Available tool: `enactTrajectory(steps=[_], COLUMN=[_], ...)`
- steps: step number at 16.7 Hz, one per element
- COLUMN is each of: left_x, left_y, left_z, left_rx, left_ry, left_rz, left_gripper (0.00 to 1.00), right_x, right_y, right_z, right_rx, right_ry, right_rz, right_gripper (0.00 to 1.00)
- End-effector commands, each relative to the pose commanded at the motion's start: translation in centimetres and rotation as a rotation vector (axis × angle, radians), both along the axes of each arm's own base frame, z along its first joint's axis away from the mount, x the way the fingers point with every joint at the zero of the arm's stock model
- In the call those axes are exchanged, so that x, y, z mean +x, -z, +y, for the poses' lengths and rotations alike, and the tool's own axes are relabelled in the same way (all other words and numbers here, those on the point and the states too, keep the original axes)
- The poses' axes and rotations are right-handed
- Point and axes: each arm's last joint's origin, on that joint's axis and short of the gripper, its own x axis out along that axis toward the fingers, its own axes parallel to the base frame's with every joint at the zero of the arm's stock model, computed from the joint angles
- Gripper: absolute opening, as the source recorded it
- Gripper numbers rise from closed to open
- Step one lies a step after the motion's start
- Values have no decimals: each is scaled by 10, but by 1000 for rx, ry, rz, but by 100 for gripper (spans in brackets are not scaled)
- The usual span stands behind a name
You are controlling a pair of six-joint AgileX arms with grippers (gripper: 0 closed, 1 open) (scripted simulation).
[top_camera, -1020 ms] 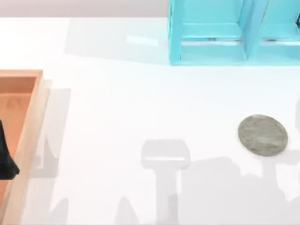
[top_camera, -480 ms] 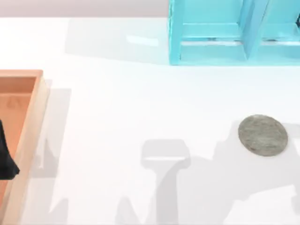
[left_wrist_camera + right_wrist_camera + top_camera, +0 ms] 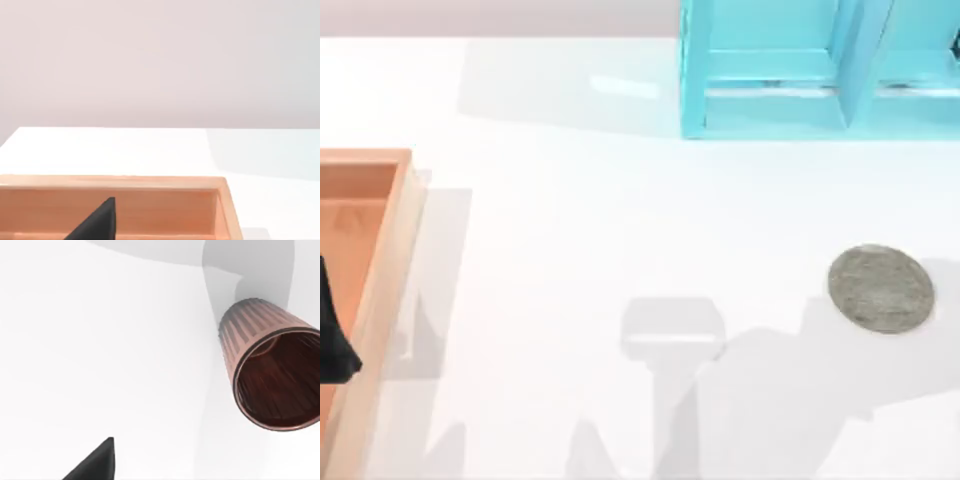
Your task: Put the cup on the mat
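Note:
The cup [image 3: 267, 365] is reddish-brown with ribbed sides and a dark inside. It stands on the white table in the right wrist view, its mouth towards the camera. A dark tip of my right gripper [image 3: 95, 464] shows well apart from the cup, touching nothing. The mat [image 3: 880, 288], a mottled grey round disc, lies flat at the right of the table in the top view with nothing on it. My left gripper [image 3: 332, 335] hangs over the orange tray at the left edge, and its dark tip [image 3: 97, 222] appears in the left wrist view.
An orange wooden tray [image 3: 382, 290] runs along the left edge; its far wall [image 3: 115, 184] is seen from the left wrist. A light blue shelf unit [image 3: 790, 70] stands at the back right. Arm shadows fall across the table's front middle and right.
The shadow of my right arm has slid across the table near the mat. The mat, the tray and my left gripper have stayed put.

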Motion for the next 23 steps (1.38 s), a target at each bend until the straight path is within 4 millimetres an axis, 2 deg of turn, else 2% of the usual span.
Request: enactTrajectory(steps=[5,7,12,23], left_x=[0,0,0,0], left_y=[0,0,0,0], left_z=[0,0,0,0], left_rx=[0,0,0,0], left_ry=[0,0,0,0], left_rz=[0,0,0,0], left_gripper=[100,100,100,100], right_x=[2,-1,-2,-2], right_y=[60,75,79,79], right_z=[-1,-1,0,0], right_rx=[-5,-2,-1,-1], right_ry=[0,-1,-1,-1], right_rz=[-14,-6,-4,-4], right_gripper=[100,100,100,17])
